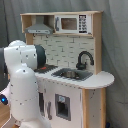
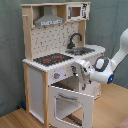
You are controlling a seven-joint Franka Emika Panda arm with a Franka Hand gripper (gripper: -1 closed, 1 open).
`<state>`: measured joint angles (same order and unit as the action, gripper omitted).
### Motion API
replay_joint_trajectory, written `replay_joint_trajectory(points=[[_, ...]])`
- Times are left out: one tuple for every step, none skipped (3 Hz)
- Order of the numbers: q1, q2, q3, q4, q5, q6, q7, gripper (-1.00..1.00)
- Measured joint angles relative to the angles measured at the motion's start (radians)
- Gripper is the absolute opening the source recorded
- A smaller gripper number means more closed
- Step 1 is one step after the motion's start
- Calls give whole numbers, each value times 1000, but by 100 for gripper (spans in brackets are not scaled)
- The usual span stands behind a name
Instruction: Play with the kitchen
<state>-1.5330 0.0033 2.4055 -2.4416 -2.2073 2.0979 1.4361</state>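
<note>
The toy kitchen (image 2: pixel 37 75) of light wood and white panels shows in both exterior views. It has a grey hood (image 2: pixel 49 20), a black faucet (image 2: pixel 75 39), a sink (image 2: pixel 83 49) and a red-ringed stove (image 2: pixel 52 59). Its oven door (image 2: pixel 70 104) stands open toward the front. In the second exterior view my gripper (image 2: pixel 79 74) hovers just above the open door, close to the white knob panel (image 2: pixel 62 74). In the first exterior view the faucet (image 1: pixel 84 59) and sink (image 1: pixel 72 74) show, but my white arm (image 1: pixel 22 85) hides the gripper.
A microwave (image 1: pixel 73 23) sits in the top shelf beside the hood (image 1: pixel 40 28). A rounded counter end (image 1: pixel 102 79) juts out past the sink. Grey curtain hangs behind, and wooden floor (image 2: pixel 112 107) lies in front.
</note>
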Motion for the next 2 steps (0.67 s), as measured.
replay_joint_trajectory(points=[[0,-6,0,2,0,-2,19,-100],[0,-6,0,2,0,-2,20,100]])
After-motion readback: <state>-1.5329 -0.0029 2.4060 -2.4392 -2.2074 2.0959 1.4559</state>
